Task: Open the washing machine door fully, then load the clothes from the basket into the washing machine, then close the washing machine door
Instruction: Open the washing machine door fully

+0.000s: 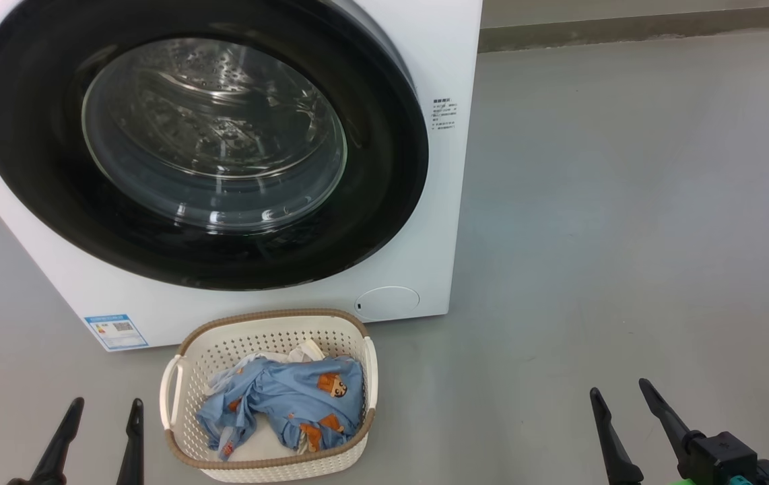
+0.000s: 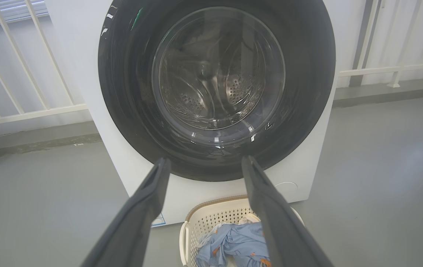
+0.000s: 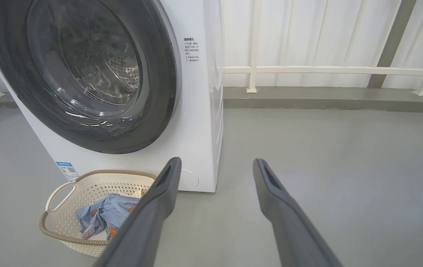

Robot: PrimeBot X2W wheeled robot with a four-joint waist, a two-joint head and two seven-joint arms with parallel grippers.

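door [image 1: 213, 135]: shut flat against the washer [image 1: 438, 202]
basket [image 1: 270, 315]: on the floor [image 1: 593, 236] at the door's 6 o'clock, just beside the washer front
clothes [image 1: 290, 397]: blue and cream heap, all sitting in the basket
left gripper [image 1: 107, 403]: basket's 9 o'clock, near it, fingers spread, holding nothing
right gripper [image 1: 617, 389]: way out at basket's 3 o'clock, fingers apart, empty too

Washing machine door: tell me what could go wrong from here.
The washing machine door is shut and its glossy black rim shows no clear handle, so the left tool or right tool, both open, may slip off it.
The basket stands close before the machine, under the door; a reach might knock it.
The clothes lie bunched, so a grab may drag several or drop one.
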